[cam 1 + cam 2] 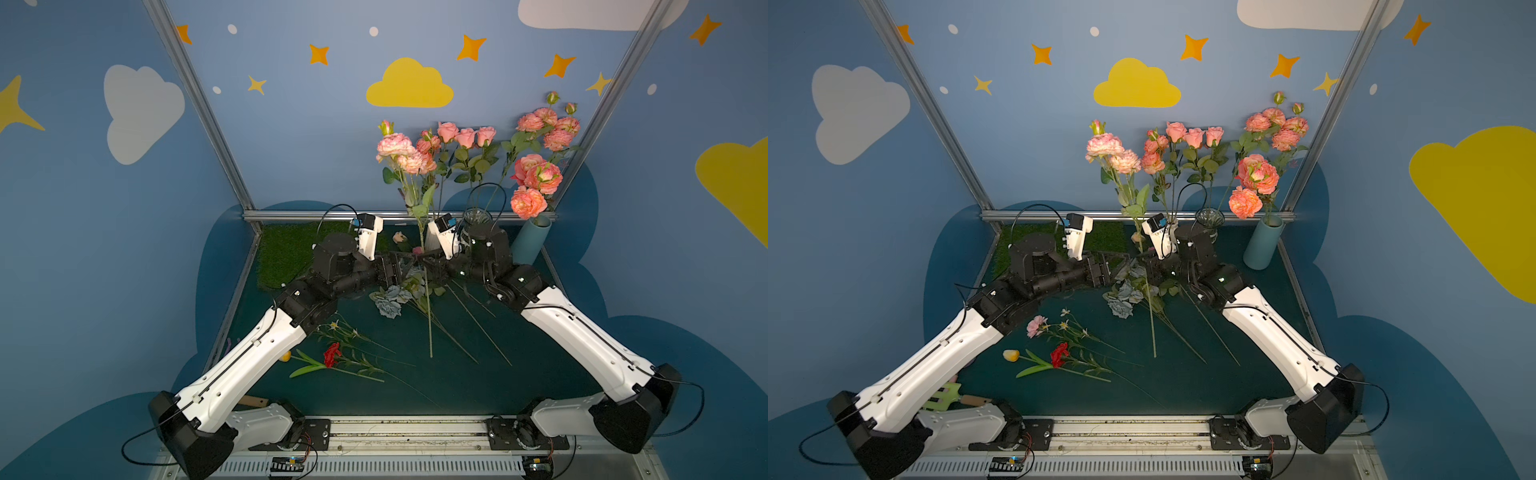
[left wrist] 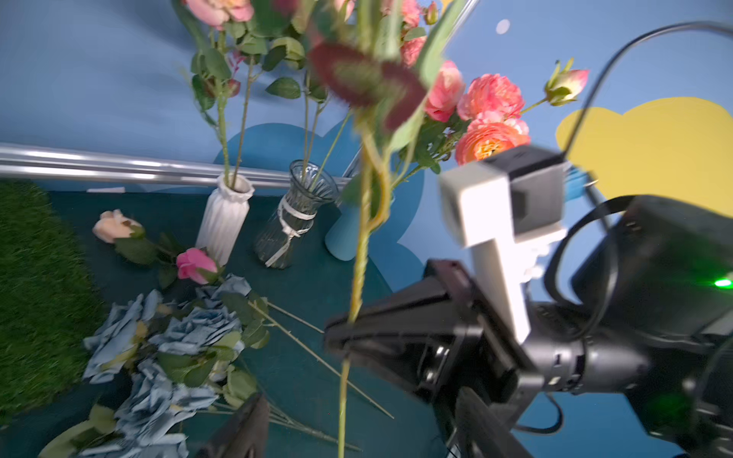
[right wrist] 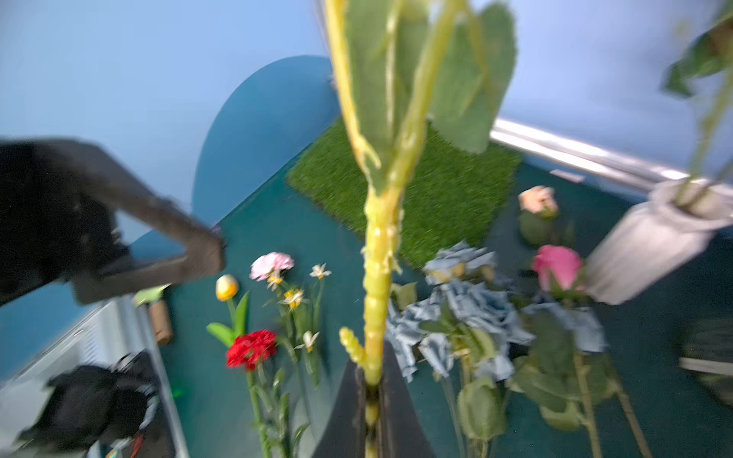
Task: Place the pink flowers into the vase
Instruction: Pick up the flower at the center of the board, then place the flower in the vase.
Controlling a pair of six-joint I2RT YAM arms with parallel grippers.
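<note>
You have pink ruffled blooms (image 1: 398, 150) on one long, thin green leafy stem, upright at mid-table and pinched about midway by the right gripper (image 3: 373, 380). Salmon-pink roses (image 1: 465, 135) stand in the clear ribbed glass vase (image 2: 295, 214).

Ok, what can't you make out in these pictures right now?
- Green tool: mostly under the left arm in a top view.
- White vase: largely behind the right wrist camera in both top views.
- Left gripper: fingers cut by the left wrist view's edge, blurred in the right wrist view.
</note>
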